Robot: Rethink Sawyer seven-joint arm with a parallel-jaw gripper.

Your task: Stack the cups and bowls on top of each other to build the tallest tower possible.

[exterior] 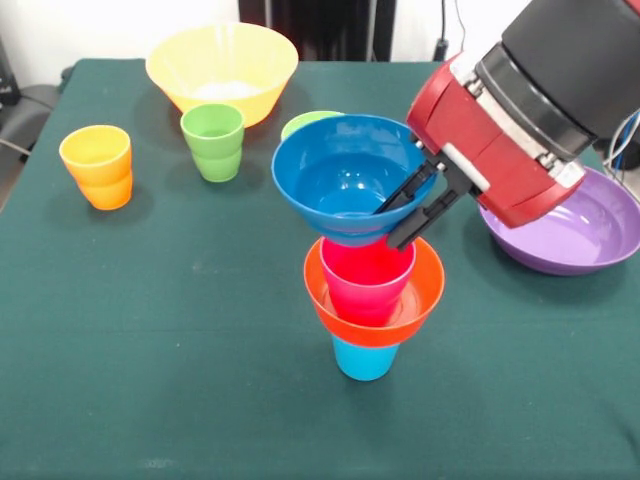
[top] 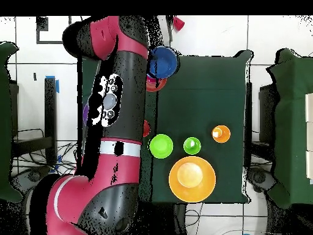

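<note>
The end effector (exterior: 415,210) comes in at a slant, its two black fingers (exterior: 405,190) pinched together on the rim of the blue bowl (exterior: 340,175), one finger inside the wall and one outside, so the bowl hangs tilted with its mouth toward the camera. Directly under the held bowl stands the tower (exterior: 370,300): a light blue cup (exterior: 364,360) on the green surface (exterior: 200,380), an orange bowl (exterior: 335,305) seated on it, and a magenta cup (exterior: 365,280) standing in that bowl; the blue bowl's base sits right over the magenta cup's mouth, though contact cannot be judged. Just behind the blue bowl a light green bowl (exterior: 300,122) peeks out. On the arm's side of the end effector lies the wide purple bowl (exterior: 580,235), alone and partly covered by the wrist. Out past the blue bowl stand a green cup (exterior: 212,142), and farther off a yellow-orange cup (exterior: 97,165), both apart from everything; each is a single cup with a ridge halfway down. Beyond the green cup sits the large yellow bowl (exterior: 222,70). Counted: five bowls, at least four cups. In the overhead view the arm hides most of the purple bowl.
</note>
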